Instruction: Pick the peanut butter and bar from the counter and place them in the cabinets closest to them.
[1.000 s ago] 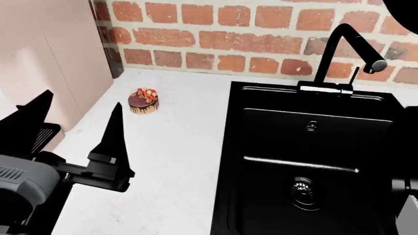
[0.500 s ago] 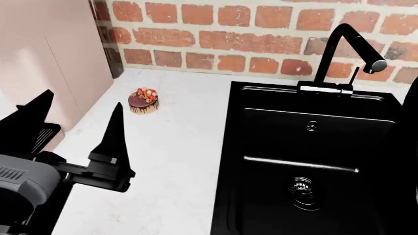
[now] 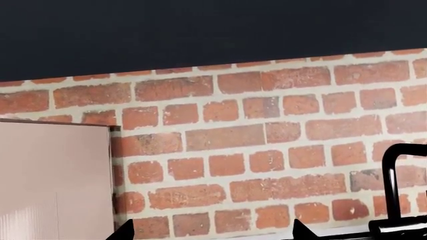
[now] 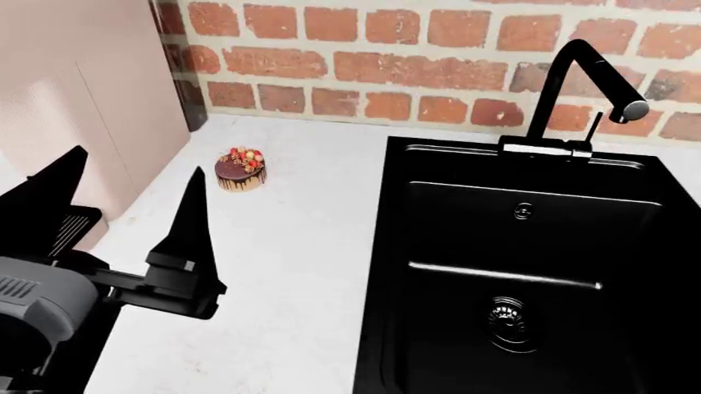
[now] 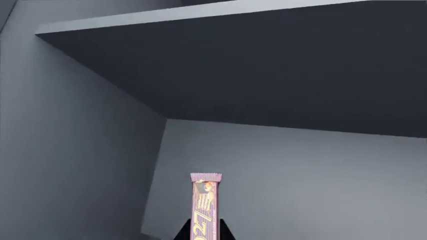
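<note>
My right gripper (image 5: 204, 235) is shut on the bar (image 5: 205, 202), a thin flat bar in a pinkish wrapper with orange marks. It holds the bar upright inside a grey cabinet with a shelf board (image 5: 267, 65) above it. This gripper is out of the head view. My left gripper (image 4: 126, 215) is open and empty, low over the left side of the white counter (image 4: 295, 246). In the left wrist view its fingertips (image 3: 127, 232) frame the brick wall. The peanut butter is not in view.
A small round chocolate cake (image 4: 240, 169) sits on the counter near the back left. A black sink (image 4: 526, 271) with a black faucet (image 4: 580, 74) fills the right. A pink panel (image 4: 77, 107) stands at the left, and a brick wall (image 4: 383, 57) runs behind.
The dark shape of my right arm at the head view's top right and right edge has gone out of view. My left gripper has barely shifted.
</note>
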Available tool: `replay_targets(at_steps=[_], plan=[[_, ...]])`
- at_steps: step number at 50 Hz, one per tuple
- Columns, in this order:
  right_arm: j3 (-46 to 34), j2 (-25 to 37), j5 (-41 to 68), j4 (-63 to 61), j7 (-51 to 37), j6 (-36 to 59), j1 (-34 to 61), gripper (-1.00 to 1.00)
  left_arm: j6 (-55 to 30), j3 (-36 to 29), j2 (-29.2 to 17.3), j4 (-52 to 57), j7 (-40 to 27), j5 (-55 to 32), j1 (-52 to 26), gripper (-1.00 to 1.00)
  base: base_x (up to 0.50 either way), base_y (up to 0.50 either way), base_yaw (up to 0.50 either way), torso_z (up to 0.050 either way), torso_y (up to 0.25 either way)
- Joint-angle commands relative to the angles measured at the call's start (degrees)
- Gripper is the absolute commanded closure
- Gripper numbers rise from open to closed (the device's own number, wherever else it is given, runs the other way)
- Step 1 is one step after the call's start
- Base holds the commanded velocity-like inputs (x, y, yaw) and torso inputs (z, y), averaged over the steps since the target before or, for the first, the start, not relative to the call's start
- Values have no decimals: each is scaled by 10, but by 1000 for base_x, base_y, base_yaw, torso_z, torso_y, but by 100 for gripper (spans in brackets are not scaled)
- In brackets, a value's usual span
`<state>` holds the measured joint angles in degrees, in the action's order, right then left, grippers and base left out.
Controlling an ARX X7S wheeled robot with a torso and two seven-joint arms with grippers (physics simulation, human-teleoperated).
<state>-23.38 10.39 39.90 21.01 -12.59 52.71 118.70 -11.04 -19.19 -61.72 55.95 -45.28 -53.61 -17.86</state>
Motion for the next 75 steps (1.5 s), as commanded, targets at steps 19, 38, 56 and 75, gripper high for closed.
replay_targets(at_steps=[19,38,56,75], plan=[[-111,-60,-85,329,111,-16,120,100,-1,-15,11,-7,7,6,-7,-100,0,0,0,0,0],[-145,-91,-116,438,151,-46,152,100,2,-20,13,-8,6,11,-8,-100,0,0,0,0,0],[-139,-82,-120,413,147,-41,152,-100,7,-22,8,-8,5,12,-6,-100,0,0,0,0,0],[-35,17,-20,30,29,125,81,-100,4,-29,11,-8,5,13,-12,-100,0,0,0,0,0]])
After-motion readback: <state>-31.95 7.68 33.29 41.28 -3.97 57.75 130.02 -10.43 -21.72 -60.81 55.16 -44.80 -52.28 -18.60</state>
